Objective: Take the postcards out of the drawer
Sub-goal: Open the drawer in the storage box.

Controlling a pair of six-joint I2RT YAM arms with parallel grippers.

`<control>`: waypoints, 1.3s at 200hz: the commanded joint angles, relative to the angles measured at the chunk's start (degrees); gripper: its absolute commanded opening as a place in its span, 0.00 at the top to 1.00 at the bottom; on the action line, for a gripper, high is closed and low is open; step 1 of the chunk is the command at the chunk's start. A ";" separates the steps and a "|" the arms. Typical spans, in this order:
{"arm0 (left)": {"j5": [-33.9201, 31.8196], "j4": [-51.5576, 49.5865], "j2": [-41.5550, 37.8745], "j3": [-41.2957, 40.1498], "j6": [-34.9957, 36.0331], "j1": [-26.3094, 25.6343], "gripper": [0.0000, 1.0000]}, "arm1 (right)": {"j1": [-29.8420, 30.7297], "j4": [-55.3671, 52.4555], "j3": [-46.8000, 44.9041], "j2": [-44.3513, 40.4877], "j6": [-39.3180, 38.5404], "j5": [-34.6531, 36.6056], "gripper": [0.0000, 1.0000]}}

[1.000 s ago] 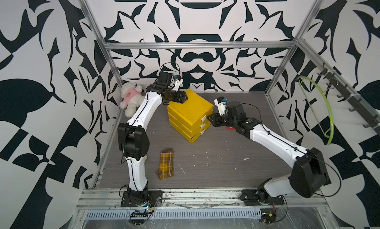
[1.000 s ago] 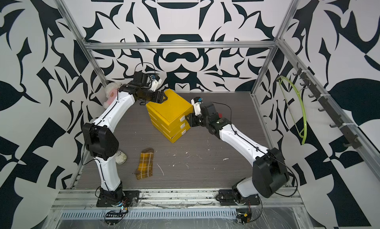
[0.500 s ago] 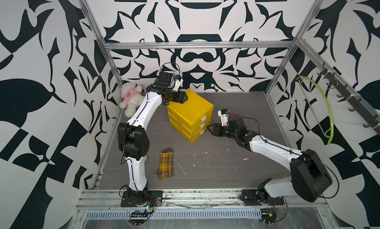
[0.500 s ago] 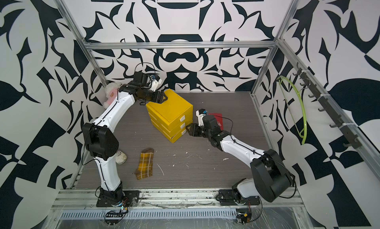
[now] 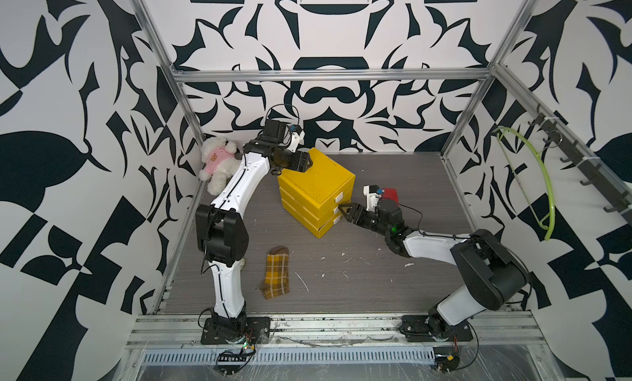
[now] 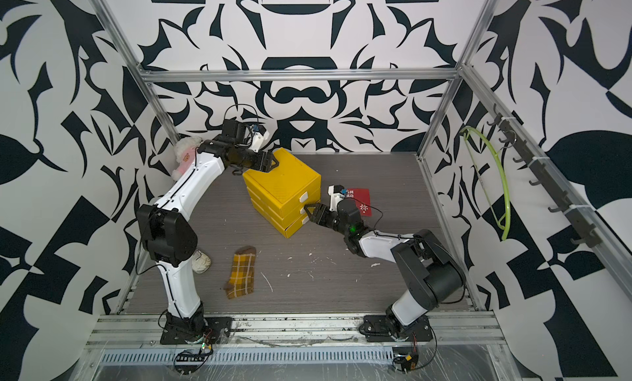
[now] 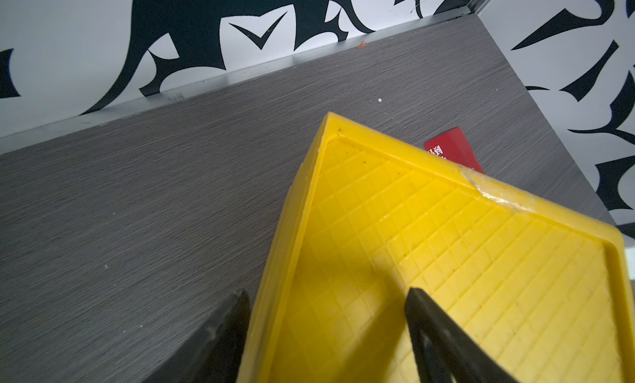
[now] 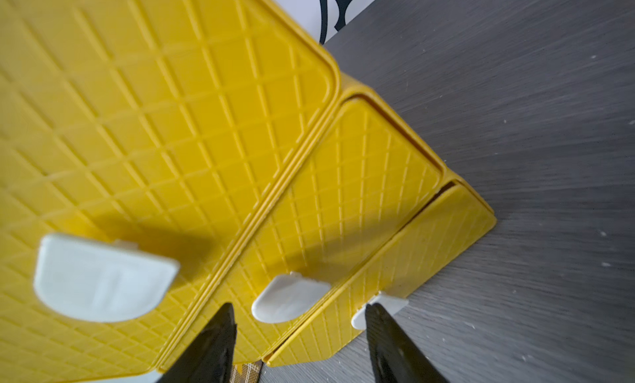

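Scene: grey table (image 5: 393, 287) in a booth with black and white patterned walls, two arms reaching in
Cabinet: yellow cabinet (image 5: 316, 177) with three stacked drawers, sits near the back of the table, turned at an angle
Drawers: top and middle look shut; bottom drawer (image 8: 395, 261) is a crack ajar; insides hidden
Handles: white tabs on the fronts, top handle (image 8: 103, 278), middle handle (image 8: 290, 302), bottom handle (image 8: 388, 300)
Postcard: one red postcard (image 6: 360, 199) with white characters lies flat on the table, out of the drawers, just right of the cabinet and behind the right wrist; also seen past the cabinet edge from the left wrist (image 7: 453, 151)
Left gripper: left gripper (image 5: 305, 164) is at the back top corner of the cabinet, jaws spread wide, one finger down the side wall, the other over the lid; holds nothing
Right gripper: right gripper (image 8: 299, 307) is low in front of the drawer fronts, jaws apart and empty, middle handle between the fingers, not touching that I can tell
Sock: yellow plaid sock (image 5: 276, 276) flat on the table near the front, well apart from the cabinet
Toy: white plush toy (image 5: 219, 160) in a pink top, back left corner by the wall
Hanger: green hanger (image 5: 533, 184) on the right wall rack
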 commanded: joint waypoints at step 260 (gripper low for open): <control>-2.10 -2.69 1.06 -2.43 2.03 0.09 0.23 | 2.54 36.77 -0.61 15.97 15.82 -0.67 0.46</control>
